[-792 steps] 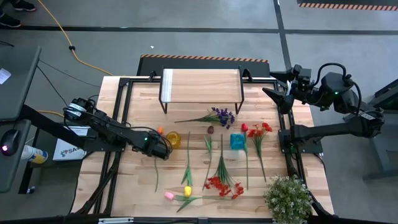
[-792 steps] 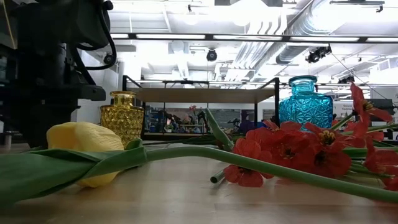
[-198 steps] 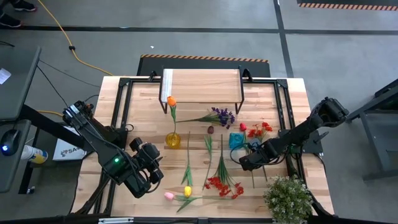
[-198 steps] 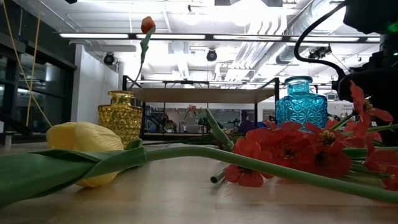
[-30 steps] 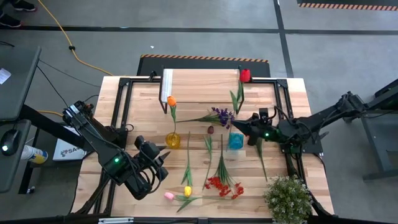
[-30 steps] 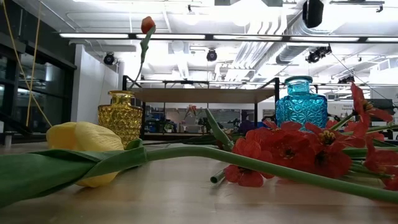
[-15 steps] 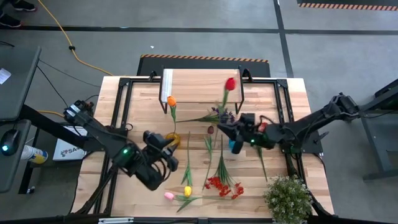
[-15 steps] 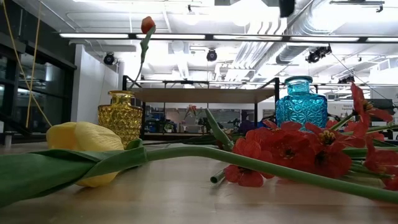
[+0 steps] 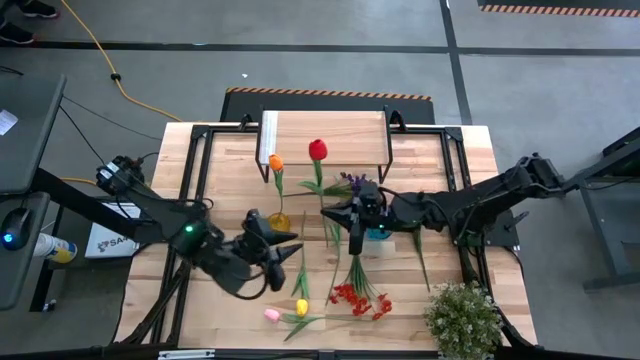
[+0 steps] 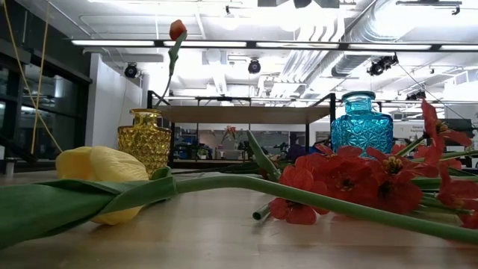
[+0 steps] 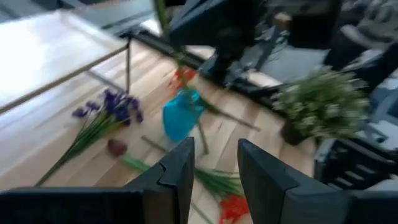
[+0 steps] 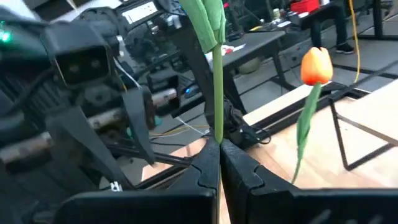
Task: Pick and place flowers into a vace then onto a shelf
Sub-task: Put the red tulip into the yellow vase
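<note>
On my right gripper (image 9: 352, 222) the fingers (image 12: 208, 167) are pressed together, pinching the green stem of a red tulip (image 9: 317, 150). The stem rises straight out of the pinch in the right wrist view, and from above the bloom hangs over the near edge of the shelf (image 9: 325, 122), at about 11 o'clock from the gripper.

My left gripper (image 9: 280, 250) sits at mid-table, at 8 o'clock from the right one, with its fingers (image 11: 179, 172) partly spread and nothing between them.

The yellow vase (image 10: 145, 139) holds an orange tulip (image 9: 275, 162), its stem leaning up toward the shelf. This vase is just beside the left gripper, at about 12 o'clock from it. The blue vase (image 10: 362, 123) stands at 3 o'clock of the right gripper, partly hidden under that arm from above; I cannot tell whether anything is in it.

Flat on the table (image 9: 225, 170) lie the other flowers: a purple spray (image 11: 107, 111) near the shelf, a red spray (image 9: 361, 299) at 6 o'clock from the right gripper, and a yellow tulip (image 9: 301, 307) and a pink tulip (image 9: 271, 314) near the front edge.
</note>
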Robot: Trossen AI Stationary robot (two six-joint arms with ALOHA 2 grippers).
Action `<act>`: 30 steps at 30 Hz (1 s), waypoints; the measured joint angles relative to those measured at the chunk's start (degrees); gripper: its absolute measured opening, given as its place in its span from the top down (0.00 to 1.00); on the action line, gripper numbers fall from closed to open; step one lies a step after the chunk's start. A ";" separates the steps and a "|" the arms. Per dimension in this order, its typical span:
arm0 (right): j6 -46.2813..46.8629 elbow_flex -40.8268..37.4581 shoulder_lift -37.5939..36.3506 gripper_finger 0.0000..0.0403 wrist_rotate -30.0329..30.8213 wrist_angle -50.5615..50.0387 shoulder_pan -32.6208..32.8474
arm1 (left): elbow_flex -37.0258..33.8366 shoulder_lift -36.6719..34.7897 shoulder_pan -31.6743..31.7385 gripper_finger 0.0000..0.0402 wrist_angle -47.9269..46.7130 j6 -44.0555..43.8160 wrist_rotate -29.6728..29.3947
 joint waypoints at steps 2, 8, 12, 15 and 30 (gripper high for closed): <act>0.02 0.15 0.05 1.00 -1.31 0.47 -0.32 | -0.02 -1.35 -1.38 0.61 1.01 1.59 -1.99; 0.01 0.15 0.05 1.00 -3.29 3.65 -0.57 | 0.00 -3.31 -2.09 0.61 7.00 5.62 -3.79; 0.02 0.13 0.05 1.00 -4.31 4.94 -0.53 | 0.00 -3.31 -0.62 0.61 10.28 6.85 -2.41; 0.00 0.13 0.05 1.00 -5.81 5.87 -0.53 | 0.00 -3.27 1.02 0.61 11.77 6.86 1.19; -1.00 0.06 0.05 1.00 -11.85 5.97 -0.12 | -0.02 -2.82 2.77 0.61 11.79 0.70 6.78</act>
